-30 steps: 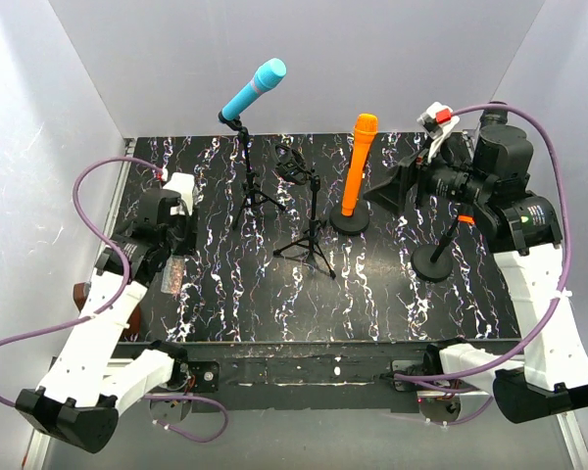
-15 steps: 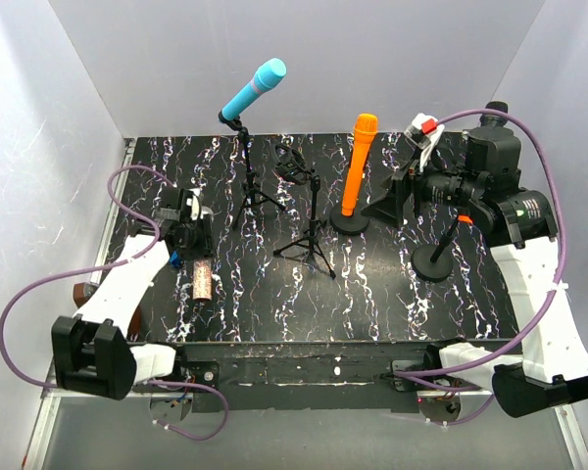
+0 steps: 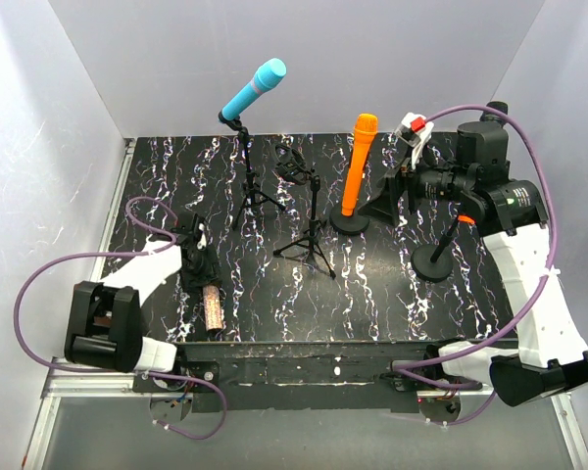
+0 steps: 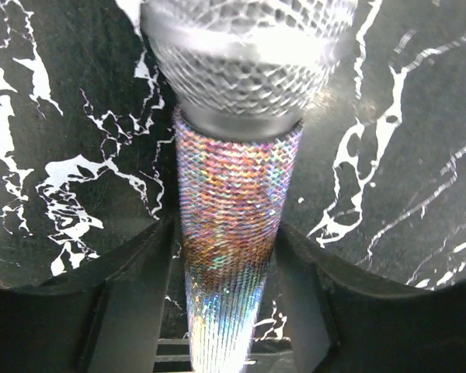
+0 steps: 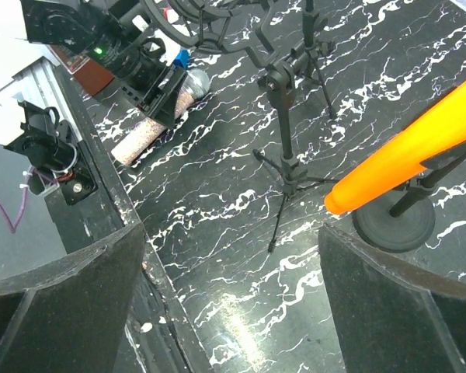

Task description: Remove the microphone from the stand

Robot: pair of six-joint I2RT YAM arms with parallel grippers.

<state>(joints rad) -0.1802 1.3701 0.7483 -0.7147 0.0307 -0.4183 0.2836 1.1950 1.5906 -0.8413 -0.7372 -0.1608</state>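
Note:
A glittery microphone (image 3: pixel 212 308) with a silver mesh head lies on the black marbled table (image 3: pixel 372 294) near its front left. My left gripper (image 3: pixel 198 258) is low over its handle. In the left wrist view the handle (image 4: pixel 231 233) runs between my fingers (image 4: pixel 132 295), whose tips touch its sides. My right gripper (image 3: pixel 400 191) hangs open and empty beside the orange microphone (image 3: pixel 358 162) on its round-base stand. The right wrist view shows the gripper (image 5: pixel 233 233), the orange microphone (image 5: pixel 419 144) and the glittery microphone (image 5: pixel 151 128).
A blue microphone (image 3: pixel 255 86) sits tilted on a tripod stand at the back. An empty tripod stand (image 3: pixel 312 220) with a clip stands mid-table and shows in the right wrist view (image 5: pixel 287 116). Another round-base stand (image 3: pixel 436 259) stands at the right.
My left arm has folded in towards the front, carrying the glittery microphone right and nearer, down onto the table. My right gripper has shifted slightly left.

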